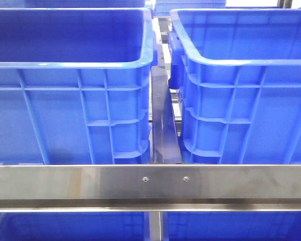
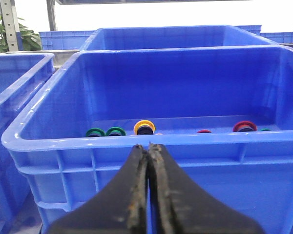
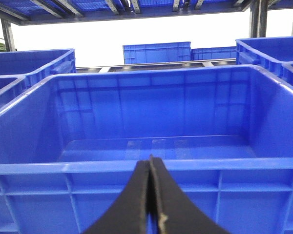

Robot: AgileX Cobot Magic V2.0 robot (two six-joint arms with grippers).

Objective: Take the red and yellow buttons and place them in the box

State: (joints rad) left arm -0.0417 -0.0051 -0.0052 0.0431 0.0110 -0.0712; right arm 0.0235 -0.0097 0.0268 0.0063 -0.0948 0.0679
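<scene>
Two blue crates fill the front view: the source crate (image 1: 65,100) at nine o'clock, the box (image 1: 246,100) at three o'clock, neither arm visible. In the left wrist view my left gripper (image 2: 148,146) is pressed shut and empty outside the near wall; a yellow button (image 2: 144,126) lies at twelve o'clock, a red button (image 2: 244,126) at two. I should part the fingers, clear the rim, then descend straight. In the right wrist view my right gripper (image 3: 150,160) is closed, holding nothing, facing the bare box.

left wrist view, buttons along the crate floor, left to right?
Green button → second green button → yellow button → small red button → larger red button.
</scene>
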